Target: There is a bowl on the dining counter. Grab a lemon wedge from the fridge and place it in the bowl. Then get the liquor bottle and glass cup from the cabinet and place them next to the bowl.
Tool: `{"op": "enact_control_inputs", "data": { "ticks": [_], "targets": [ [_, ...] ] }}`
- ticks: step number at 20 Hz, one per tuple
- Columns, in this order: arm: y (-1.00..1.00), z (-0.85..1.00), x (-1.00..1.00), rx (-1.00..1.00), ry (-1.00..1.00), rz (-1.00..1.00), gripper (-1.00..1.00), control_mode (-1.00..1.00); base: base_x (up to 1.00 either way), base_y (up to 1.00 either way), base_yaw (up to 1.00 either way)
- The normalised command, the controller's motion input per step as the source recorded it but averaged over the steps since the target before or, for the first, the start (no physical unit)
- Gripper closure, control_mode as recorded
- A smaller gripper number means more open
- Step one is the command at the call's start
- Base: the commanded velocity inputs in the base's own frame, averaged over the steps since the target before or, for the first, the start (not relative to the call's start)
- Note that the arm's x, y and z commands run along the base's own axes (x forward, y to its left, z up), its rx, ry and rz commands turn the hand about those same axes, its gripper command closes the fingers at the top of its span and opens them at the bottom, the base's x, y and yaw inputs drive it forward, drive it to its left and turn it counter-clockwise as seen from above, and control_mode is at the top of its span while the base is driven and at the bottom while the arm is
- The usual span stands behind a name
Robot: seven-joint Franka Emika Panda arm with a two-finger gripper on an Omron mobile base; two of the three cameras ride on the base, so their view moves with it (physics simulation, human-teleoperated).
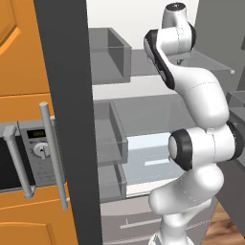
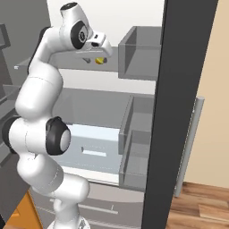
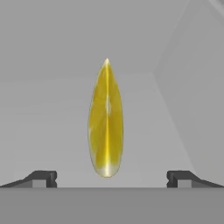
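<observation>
Lemon wedge (image 3: pixel 106 120) lies straight ahead of the hand (image 3: pixel 112 178), centred between the two dark fingertips (image 3: pixel 41 178) and untouched by either. The hand stands wide open and holds nothing. In the right base view the wedge (image 2: pixel 100 60) sits on the upper fridge shelf (image 2: pixel 67 63), just beyond the hand (image 2: pixel 99 47), with a grey door bin (image 2: pixel 138 51) off to the side.

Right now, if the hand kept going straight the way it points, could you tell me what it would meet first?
Most likely the lemon wedge, which lies centred between the open fingertips of the hand on the fridge shelf. Beyond it is the fridge's grey back wall; how far off the wedge lies is unclear.
</observation>
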Motion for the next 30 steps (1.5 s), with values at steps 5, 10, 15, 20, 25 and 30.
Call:
{"op": "enact_control_inputs", "data": {
  "ticks": [5,10,15,20,25,30],
  "targets": [
    [0.0,0.0,0.15,0.0,0.0,0.0,-1.0,-1.0,0.0,0.0,0.0],
    [0.0,-0.03,0.33,0.0,0.03,0.0,-1.0,-1.0,0.0,0.0,0.0],
    [0.0,-0.16,0.32,0.0,0.05,0.0,-1.0,-1.0,0.0,0.0,0.0],
    [0.0,-0.43,0.27,0.0,0.06,0.02,-1.0,-1.0,0.0,0.0,0.0],
    [0.0,-0.49,0.27,0.0,0.08,0.04,1.0,-1.0,0.0,0.0,0.0],
    [0.0,-0.3,0.22,0.0,0.08,0.05,1.0,-1.0,0.0,0.0,0.0]
  ]
}}
